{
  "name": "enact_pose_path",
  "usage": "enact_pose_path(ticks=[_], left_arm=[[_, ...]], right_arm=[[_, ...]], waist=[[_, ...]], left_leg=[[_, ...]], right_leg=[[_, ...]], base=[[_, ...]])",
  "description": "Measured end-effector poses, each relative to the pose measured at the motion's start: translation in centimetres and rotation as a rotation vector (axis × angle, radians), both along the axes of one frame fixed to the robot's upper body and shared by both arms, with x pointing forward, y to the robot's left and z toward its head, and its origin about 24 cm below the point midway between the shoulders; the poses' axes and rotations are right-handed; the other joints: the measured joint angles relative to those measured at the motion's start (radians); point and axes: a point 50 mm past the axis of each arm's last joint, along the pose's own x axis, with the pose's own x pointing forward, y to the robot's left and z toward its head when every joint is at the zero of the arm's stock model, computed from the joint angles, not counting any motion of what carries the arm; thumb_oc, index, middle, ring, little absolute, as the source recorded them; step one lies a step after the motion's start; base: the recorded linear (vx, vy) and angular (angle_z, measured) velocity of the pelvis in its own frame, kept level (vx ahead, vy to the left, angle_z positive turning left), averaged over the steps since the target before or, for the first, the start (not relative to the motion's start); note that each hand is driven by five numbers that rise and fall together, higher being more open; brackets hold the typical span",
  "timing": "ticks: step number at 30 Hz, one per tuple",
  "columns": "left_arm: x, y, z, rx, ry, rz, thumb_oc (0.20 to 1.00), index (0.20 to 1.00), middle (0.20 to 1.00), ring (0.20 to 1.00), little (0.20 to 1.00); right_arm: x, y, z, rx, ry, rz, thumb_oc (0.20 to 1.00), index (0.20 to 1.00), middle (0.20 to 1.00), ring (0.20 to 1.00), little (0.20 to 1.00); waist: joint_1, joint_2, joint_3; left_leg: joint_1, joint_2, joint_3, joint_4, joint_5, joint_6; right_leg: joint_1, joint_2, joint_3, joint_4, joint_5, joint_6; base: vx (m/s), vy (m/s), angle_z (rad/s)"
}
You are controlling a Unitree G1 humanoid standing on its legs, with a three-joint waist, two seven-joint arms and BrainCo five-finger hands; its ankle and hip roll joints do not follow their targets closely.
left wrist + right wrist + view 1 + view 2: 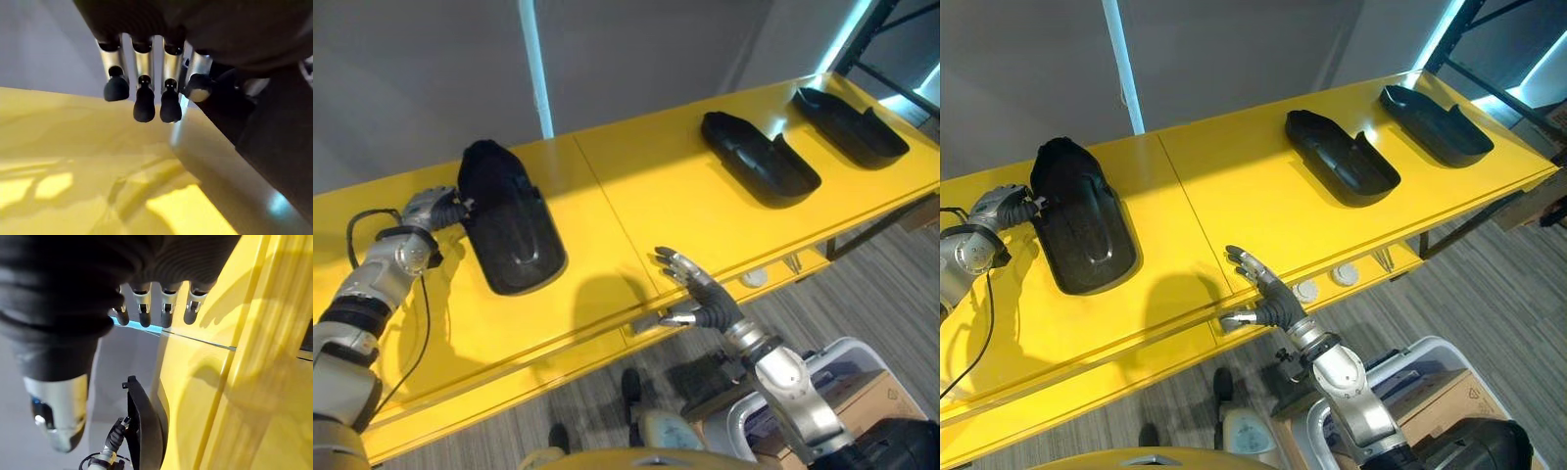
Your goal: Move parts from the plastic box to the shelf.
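Left eye view: left hand (431, 208) touches black part (509, 223) on yellow shelf (636, 196) (grip unclear); right hand (700, 294) hovers open, empty.

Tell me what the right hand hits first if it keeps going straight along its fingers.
Probably nothing soon: the right hand points across bare yellow shelf toward the grey wall, passing between the black parts; height above the shelf is unclear.

No words or numbers can be read anywhere. A small dark mark is seen on a brown box (1484, 392) low on the right. It is too small to be made out.
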Motion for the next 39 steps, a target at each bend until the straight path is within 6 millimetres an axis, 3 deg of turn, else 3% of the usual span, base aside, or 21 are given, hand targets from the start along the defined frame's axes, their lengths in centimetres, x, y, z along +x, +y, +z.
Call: enact_pose_path(ticks=[6, 7, 8, 18, 24, 28, 32, 33, 36, 38, 39], left_arm=[[-0.2, 1.0, -0.2, 0.048, 0.020, 0.027, 0.200, 0.200, 0.200, 0.200, 0.200], [-0.3, 1.2, -0.3, 0.051, 0.024, 0.037, 0.784, 0.784, 0.784, 0.784, 0.784], [-0.3, 1.5, -0.4, 0.053, 0.027, 0.046, 1.000, 1.000, 1.000, 1.000, 1.000], [-0.1, 1.1, -0.8, 0.034, -0.033, 0.077, 1.000, 1.000, 1.000, 1.000, 1.000], [0.5, -0.9, 0.4, -0.225, -0.284, 0.121, 1.000, 1.000, 1.000, 1.000, 1.000], [-0.5, -3.5, 4.8, -0.405, -0.592, 0.006, 1.000, 1.000, 1.000, 1.000, 1.000], [-0.9, -4.7, 6.1, -0.429, -0.647, -0.057, 1.000, 1.000, 1.000, 1.000, 1.000], [-1.9, -5.2, 7.0, -0.446, -0.704, -0.105, 1.000, 1.000, 1.000, 1.000, 1.000], [-3.2, -5.0, 7.3, -0.437, -0.762, -0.113, 1.000, 1.000, 1.000, 1.000, 1.000], [-5.4, -4.3, 5.8, -0.466, -0.791, -0.056, 1.000, 1.000, 1.000, 1.000, 1.000], [-5.4, -4.3, 5.8, -0.466, -0.791, -0.056, 1.000, 1.000, 1.000, 1.000, 1.000]], right_arm=[[-0.1, -0.1, -0.1, -0.003, 0.004, 0.000, 1.000, 1.000, 1.000, 1.000, 1.000], [-0.1, -0.1, -0.1, -0.003, 0.004, 0.000, 1.000, 1.000, 1.000, 1.000, 1.000], [-0.1, -0.1, -0.1, -0.003, 0.004, 0.000, 1.000, 1.000, 1.000, 1.000, 1.000], [-0.1, -0.1, -0.1, -0.008, 0.004, 0.003, 1.000, 1.000, 1.000, 1.000, 1.000], [0.2, 0.0, 0.2, -0.001, -0.014, -0.011, 1.000, 1.000, 1.000, 1.000, 1.000], [1.3, 0.9, 1.0, 0.002, -0.054, 0.020, 1.000, 1.000, 1.000, 1.000, 1.000], [1.7, 0.9, 1.1, -0.004, -0.061, 0.017, 1.000, 1.000, 1.000, 1.000, 1.000], [2.0, 1.0, 1.5, -0.003, -0.080, 0.023, 1.000, 1.000, 1.000, 1.000, 1.000], [2.1, 1.0, 1.9, -0.005, -0.095, 0.022, 1.000, 1.000, 1.000, 1.000, 1.000], [1.9, 1.6, 3.2, 0.009, -0.150, 0.059, 1.000, 1.000, 1.000, 1.000, 1.000], [1.9, 1.6, 3.2, 0.009, -0.150, 0.059, 1.000, 1.000, 1.000, 1.000, 1.000]], waist=[[0.002, 0.000, 0.000], [0.002, 0.000, 0.000], [0.002, 0.000, 0.000], [0.004, -0.001, -0.001], [0.013, -0.014, -0.011], [0.016, -0.023, -0.020], [0.038, -0.018, -0.035], [0.037, -0.016, -0.047], [0.056, -0.003, -0.061], [0.070, 0.017, -0.072], [0.070, 0.017, -0.072]], left_leg=[[0.000, 0.000, 0.000, 0.000, 0.000, -0.001], [0.000, 0.000, 0.000, 0.000, 0.000, -0.001], [0.000, 0.000, 0.000, 0.000, 0.001, -0.001], [-0.001, 0.000, 0.000, 0.000, 0.001, -0.001], [0.000, 0.001, -0.002, 0.000, 0.001, -0.001], [0.019, 0.000, -0.004, 0.000, 0.000, -0.001], [0.025, 0.001, -0.007, 0.000, 0.000, 0.000], [0.026, 0.001, -0.011, -0.005, -0.003, 0.001], [0.026, 0.001, -0.019, -0.005, -0.003, 0.002], [0.034, 0.002, -0.031, -0.005, -0.002, 0.002], [0.034, 0.002, -0.031, -0.005, -0.002, 0.002]], right_leg=[[0.000, 0.000, 0.001, 0.000, 0.001, -0.001], [0.000, 0.000, 0.000, 0.000, 0.001, -0.001], [0.000, 0.000, 0.000, 0.000, 0.001, -0.001], [0.000, 0.000, 0.000, 0.000, 0.001, -0.001], [0.001, 0.000, -0.001, 0.006, 0.002, -0.002], [0.025, 0.000, -0.001, 0.005, 0.005, -0.006], [0.037, -0.003, -0.005, 0.000, -0.010, -0.003], [0.038, -0.003, -0.006, 0.000, -0.011, -0.003], [0.041, -0.004, -0.009, 0.000, -0.014, -0.001], [0.055, -0.006, -0.025, 0.000, -0.013, 0.000], [0.055, -0.006, -0.025, 0.000, -0.013, 0.000]], base=[[0.00, 0.000, 0.00], [0.00, 0.000, 0.00], [0.00, 0.000, 0.00], [0.00, 0.000, 0.00], [0.00, 0.000, 0.00], [0.00, 0.001, 0.01], [-0.01, -0.005, 0.03], [-0.02, -0.005, 0.06], [-0.03, -0.005, 0.04], [-0.06, 0.003, 0.16], [-0.02, 0.008, 0.14]])
